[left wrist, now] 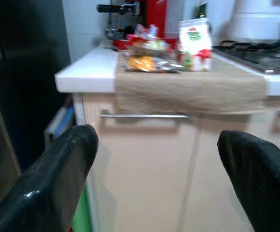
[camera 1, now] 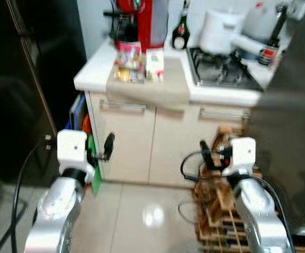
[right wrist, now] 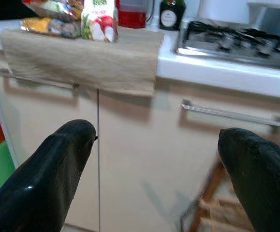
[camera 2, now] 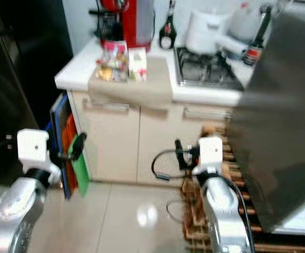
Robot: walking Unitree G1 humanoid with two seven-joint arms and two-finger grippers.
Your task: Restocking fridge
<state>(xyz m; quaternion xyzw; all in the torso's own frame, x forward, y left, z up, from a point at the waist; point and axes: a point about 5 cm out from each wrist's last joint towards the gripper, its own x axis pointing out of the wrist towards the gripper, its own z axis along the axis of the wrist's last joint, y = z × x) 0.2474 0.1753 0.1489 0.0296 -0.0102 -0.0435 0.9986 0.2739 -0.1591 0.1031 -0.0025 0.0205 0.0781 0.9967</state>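
Packets (camera 1: 137,64) of food, their labels blurred past reading, are seen lying on a beige cloth (camera 1: 160,84) on the white counter (camera 1: 97,71) beside the dark fridge (camera 1: 20,79), while the left gripper (left wrist: 154,179) and right gripper (right wrist: 159,179) are held low before the cupboard doors, fingers spread apart and empty.

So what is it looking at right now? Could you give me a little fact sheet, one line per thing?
Place: kitchen, facing a white counter over cream cabinets
Food: snack packets and a small carton on a beige cloth
Behind food: red coffee machine, dark bottle
Beside food: gas stove, white appliance
Left claw: open, holding nothing, short of the counter
Right claw: open, holding nothing
Floor: wooden rack
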